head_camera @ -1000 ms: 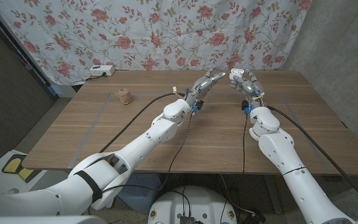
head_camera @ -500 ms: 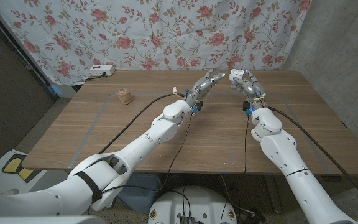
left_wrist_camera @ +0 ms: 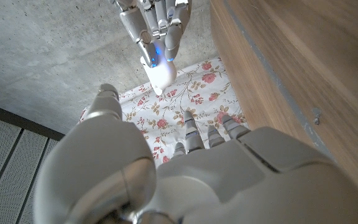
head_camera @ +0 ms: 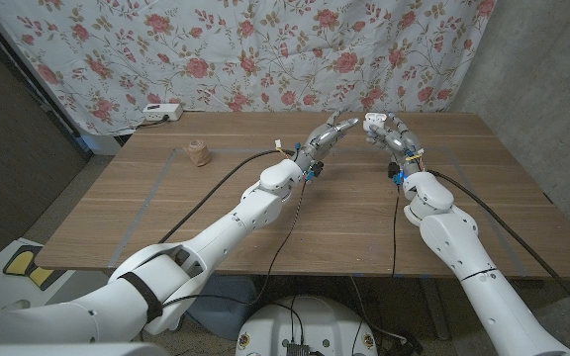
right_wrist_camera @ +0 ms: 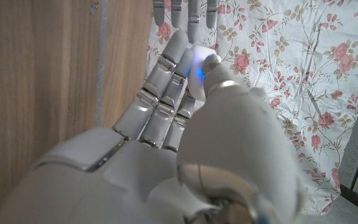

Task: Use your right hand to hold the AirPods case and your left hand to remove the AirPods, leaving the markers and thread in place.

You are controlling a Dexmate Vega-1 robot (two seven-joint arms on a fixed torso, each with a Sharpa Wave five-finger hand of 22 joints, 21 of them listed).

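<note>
We grip the AirPods case (head_camera: 373, 121) in our right hand (head_camera: 388, 130) above the tabletop's (head_camera: 216, 208) far edge; our left hand (head_camera: 329, 133) hovers beside it, fingers apart.

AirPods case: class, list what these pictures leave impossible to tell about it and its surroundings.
- AirPods case: whether its lid is open; the right hand wraps it, and it is too small in the head view.
- Earbuds: whether any are in the case.
- Small tan object: too small to identify, head view.
- Left hand: contact with the case unclear.
</note>
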